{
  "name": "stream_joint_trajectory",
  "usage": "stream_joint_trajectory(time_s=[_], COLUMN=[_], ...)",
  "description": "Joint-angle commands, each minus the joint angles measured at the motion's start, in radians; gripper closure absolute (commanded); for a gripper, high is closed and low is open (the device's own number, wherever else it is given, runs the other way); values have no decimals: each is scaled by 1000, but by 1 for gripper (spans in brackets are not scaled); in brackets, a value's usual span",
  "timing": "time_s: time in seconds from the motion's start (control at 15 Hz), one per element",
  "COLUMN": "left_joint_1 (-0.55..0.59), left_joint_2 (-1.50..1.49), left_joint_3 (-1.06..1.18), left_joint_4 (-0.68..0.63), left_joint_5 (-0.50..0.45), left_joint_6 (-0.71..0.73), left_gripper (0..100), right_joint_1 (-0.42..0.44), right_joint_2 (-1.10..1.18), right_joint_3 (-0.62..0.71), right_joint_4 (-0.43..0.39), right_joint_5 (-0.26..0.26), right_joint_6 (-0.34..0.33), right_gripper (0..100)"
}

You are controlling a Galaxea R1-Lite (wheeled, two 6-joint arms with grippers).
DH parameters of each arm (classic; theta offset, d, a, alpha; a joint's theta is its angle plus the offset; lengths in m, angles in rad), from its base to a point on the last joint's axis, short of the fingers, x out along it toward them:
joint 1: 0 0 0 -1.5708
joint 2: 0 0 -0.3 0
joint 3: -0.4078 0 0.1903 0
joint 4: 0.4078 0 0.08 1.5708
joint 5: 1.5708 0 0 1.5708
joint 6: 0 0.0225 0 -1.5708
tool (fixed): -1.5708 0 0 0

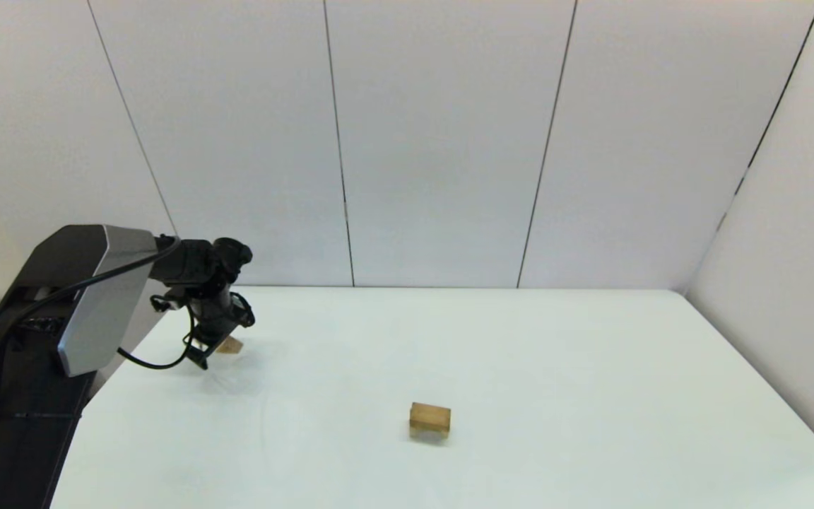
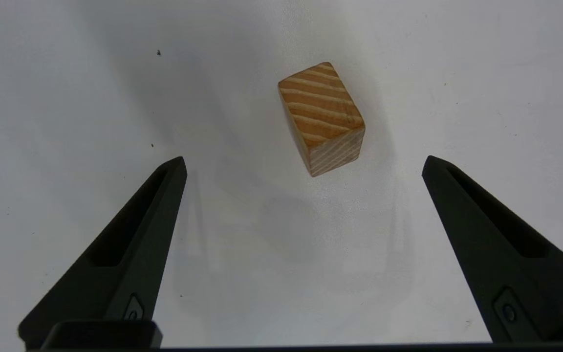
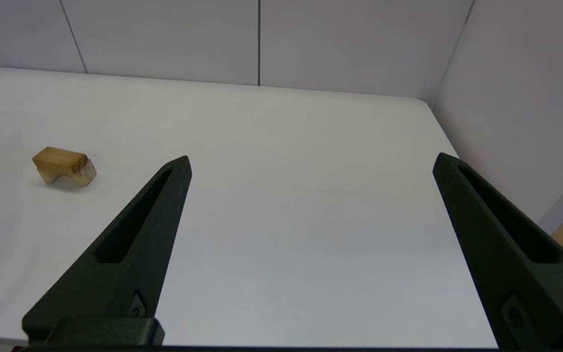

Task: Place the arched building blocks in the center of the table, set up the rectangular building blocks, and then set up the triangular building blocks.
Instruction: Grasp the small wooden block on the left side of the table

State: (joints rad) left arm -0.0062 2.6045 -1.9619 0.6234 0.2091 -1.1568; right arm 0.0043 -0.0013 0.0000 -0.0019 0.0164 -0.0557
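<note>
Two wide-spread fingers of the left gripper hover empty over a tan wooden block at the white worktop's far-left; lying skewed, it could twist away. The chunky arched wooden block sits mid-worktop.

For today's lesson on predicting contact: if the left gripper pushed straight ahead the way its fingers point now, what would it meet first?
Probably the wooden block lying on the table. The left gripper is open and points down at it, with the block just ahead between the fingers' lines. Depth is unclear; slightly off, it meets bare tabletop.
</note>
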Motion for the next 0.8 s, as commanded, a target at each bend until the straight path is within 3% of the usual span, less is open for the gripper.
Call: stream_joint_trajectory(time_s=[0.07, 0.33, 0.53, 0.8], left_joint_1=[3, 3, 5, 5], left_joint_2=[2, 6, 32, 26], left_joint_3=[3, 1, 0, -2], left_joint_4=[16, 22, 16, 19], left_joint_5=[4, 29, 122, 124], left_joint_6=[-7, -12, -4, -6], left_gripper=[100, 100, 100, 100], right_joint_1=[0, 0, 0, 0], right_joint_2=[1, 0, 1, 0], right_joint_3=[0, 0, 0, 0], right_joint_4=[-1, -1, 0, -1], right_joint_5=[0, 0, 0, 0], right_joint_6=[-1, -1, -1, -1], right_gripper=[0, 0, 0, 0])
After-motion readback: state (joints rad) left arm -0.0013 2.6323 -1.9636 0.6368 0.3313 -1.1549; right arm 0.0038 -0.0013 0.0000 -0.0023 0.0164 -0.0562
